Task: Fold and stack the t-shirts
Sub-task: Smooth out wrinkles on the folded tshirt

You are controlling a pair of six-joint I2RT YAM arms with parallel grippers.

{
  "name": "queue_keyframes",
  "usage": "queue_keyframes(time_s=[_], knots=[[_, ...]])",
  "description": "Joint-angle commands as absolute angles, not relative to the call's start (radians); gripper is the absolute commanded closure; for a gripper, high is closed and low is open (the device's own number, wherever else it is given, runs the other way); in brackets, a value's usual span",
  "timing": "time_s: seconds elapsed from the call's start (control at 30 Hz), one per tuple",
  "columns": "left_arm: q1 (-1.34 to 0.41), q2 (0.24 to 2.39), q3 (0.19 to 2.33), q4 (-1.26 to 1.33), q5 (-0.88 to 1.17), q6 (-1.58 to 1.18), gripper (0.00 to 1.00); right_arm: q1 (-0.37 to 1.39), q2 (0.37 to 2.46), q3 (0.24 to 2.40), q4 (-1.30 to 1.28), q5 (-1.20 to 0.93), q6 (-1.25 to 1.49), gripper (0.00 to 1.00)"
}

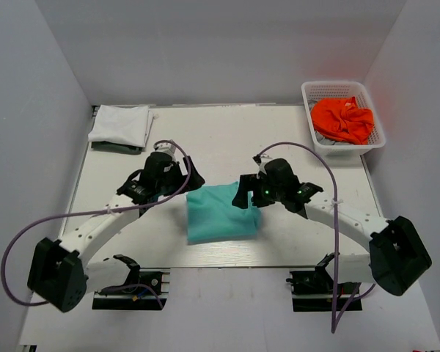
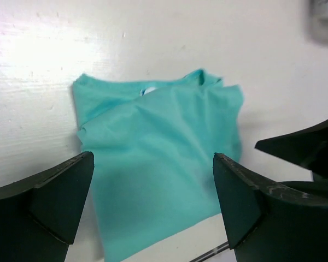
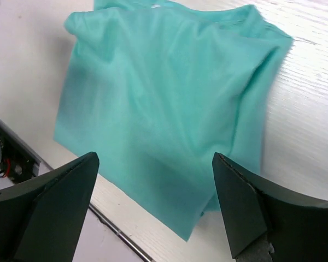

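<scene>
Presently, the folded teal t-shirt [image 1: 221, 213] lies by the near edge of the table [image 1: 227, 139] between my left gripper [image 2: 152, 169] and right gripper [image 3: 154, 164], both spread wide and empty; pinching only its top layer would, I judge, unfold it en route to the white t-shirt [image 1: 121, 123].

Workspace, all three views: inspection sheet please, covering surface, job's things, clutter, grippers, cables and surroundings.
Surface: white table, wood-grain finish.
Job's things: teal t-shirt folded, near centre between the arms; white t-shirt folded on a dark t-shirt, far left corner; orange t-shirt crumpled in the basket.
Clutter: white mesh basket, far right corner.
Grippers: left gripper open, right gripper open; both by the teal t-shirt, holding nothing.
Cables: purple cable looping off the left arm, another off the right.
Surroundings: grey walls on three sides.
</scene>
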State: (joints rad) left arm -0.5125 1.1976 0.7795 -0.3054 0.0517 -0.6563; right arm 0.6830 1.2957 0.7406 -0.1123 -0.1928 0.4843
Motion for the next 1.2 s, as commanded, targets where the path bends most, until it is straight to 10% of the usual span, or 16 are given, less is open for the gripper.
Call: queue_keyframes(time_s=[0.0, 0.67, 0.83, 1.17], knots=[[-0.518, 1.134, 0.767, -0.342, -0.061, -0.686, 0.0, 0.693, 1.267, 0.753, -0.224, -0.069, 0.482, 0.1], [-0.518, 1.476, 0.805, -0.322, -0.103, -0.738, 0.0, 0.732, 1.468, 0.813, -0.196, -0.048, 0.611, 0.37], [-0.518, 1.513, 0.785, -0.322, -0.103, -0.747, 0.0, 0.733, 1.456, 0.808, -0.158, -0.032, 0.609, 0.99], [-0.518, 1.479, 0.736, -0.302, -0.103, -0.756, 0.0, 0.726, 1.402, 0.825, -0.094, -0.153, 0.571, 1.0]])
